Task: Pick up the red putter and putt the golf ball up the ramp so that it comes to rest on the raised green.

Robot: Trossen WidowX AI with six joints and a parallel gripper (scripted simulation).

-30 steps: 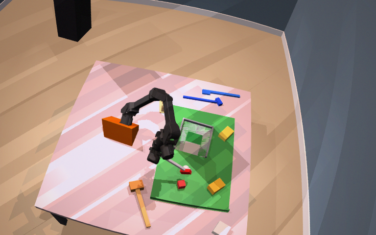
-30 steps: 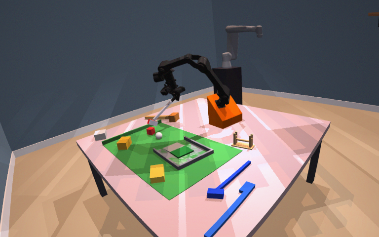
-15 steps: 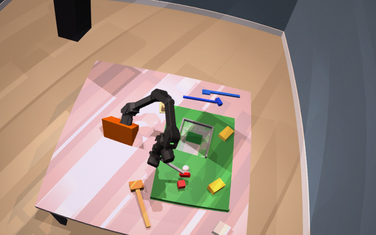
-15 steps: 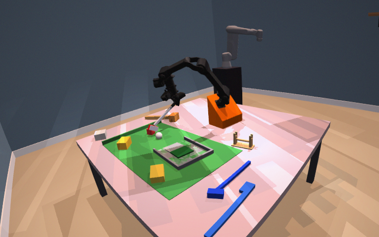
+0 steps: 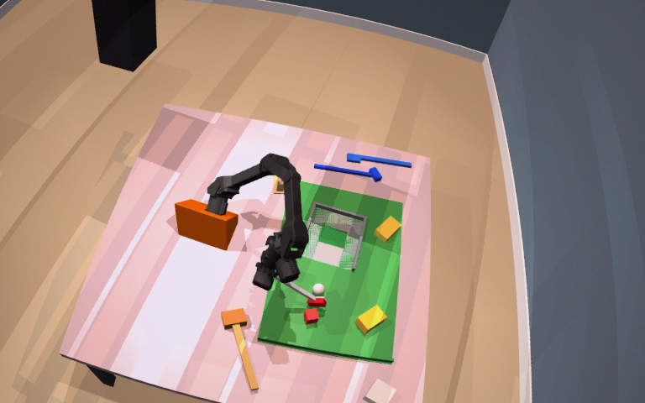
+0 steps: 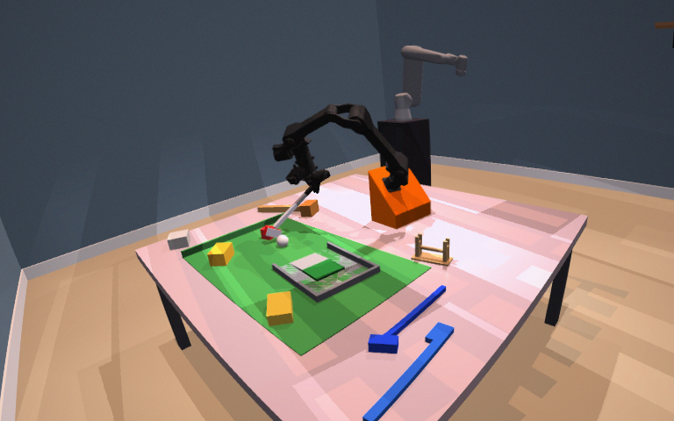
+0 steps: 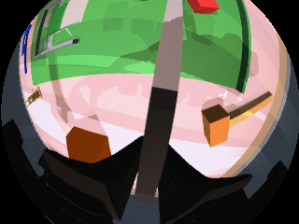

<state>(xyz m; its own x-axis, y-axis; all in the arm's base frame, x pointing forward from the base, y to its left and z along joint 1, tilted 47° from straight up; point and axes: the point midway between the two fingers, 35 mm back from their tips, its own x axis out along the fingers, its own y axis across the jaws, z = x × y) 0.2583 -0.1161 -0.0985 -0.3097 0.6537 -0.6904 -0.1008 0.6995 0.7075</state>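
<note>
My gripper (image 5: 275, 277) (image 6: 314, 189) (image 7: 151, 141) is shut on the dark grip of the red putter. The putter's grey shaft (image 5: 298, 288) (image 6: 293, 209) (image 7: 169, 51) slants down to its red head (image 5: 316, 302), low over the green mat; the head is outside the wrist view. The white golf ball (image 5: 317, 289) (image 6: 282, 240) lies on the mat close beside the head, on the ramp side; contact is unclear. The pale ramp (image 5: 327, 254) (image 6: 309, 260) (image 7: 75, 11) leads to the raised green (image 5: 333, 235) (image 6: 321, 269) (image 7: 56, 18), inside a grey border.
A red cube (image 5: 311, 316) (image 7: 204, 6) sits just behind the putter head. Yellow blocks (image 5: 370, 318) (image 5: 388, 228) stand on the mat. An orange mallet (image 5: 233, 317) (image 6: 309, 207) (image 7: 217, 126) lies beside it. Two blue tools (image 5: 375, 174) (image 5: 353, 157) and a wooden stand (image 6: 432, 258) are farther off.
</note>
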